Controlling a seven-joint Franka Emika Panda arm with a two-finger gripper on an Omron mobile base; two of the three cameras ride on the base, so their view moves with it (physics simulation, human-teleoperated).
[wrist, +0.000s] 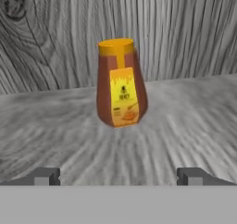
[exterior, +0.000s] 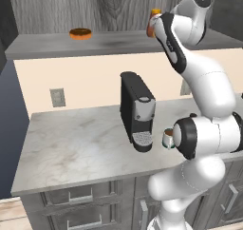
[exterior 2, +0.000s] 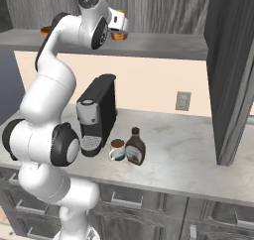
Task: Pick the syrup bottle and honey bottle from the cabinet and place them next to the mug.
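Two bottles are sitting in two different places as you are looking at this. Your honey bottle (wrist: 121, 83) is standing upright on the cabinet (exterior: 42, 46) ledge, right in front of the grey wood-grain back wall, its yellow label facing the hand camera. Your gripper (wrist: 120, 176) is hovering level with it, and the fingers (wrist: 44, 176) are standing spread wide, with the bottle lying between them but farther in and apart from both tips. Nothing is being pinched.

From the left base view you are seeing the arm reaching up to the ledge, with just the top and a sliver of the honey bottle (exterior: 153, 21) peeking out behind the hand. From the right base view an orange bit of the bottle (exterior 2: 119, 34) is showing just beside the gripper's white body.

Down on the marble surface (exterior 2: 188, 150) below the cabinet, the syrup bottle (exterior 2: 135, 147) is standing upright just beside the mug (exterior 2: 117, 149), on the side away from the coffee machine (exterior 2: 96, 114). The mug is sitting near the machine's drip tray and is holding brown liquid.

Along the cabinet ledge, well apart from the honey bottle, a doughnut (exterior: 80, 33) is lying flat. A wall socket (exterior 2: 183, 100) is showing on the cream panel under the ledge.
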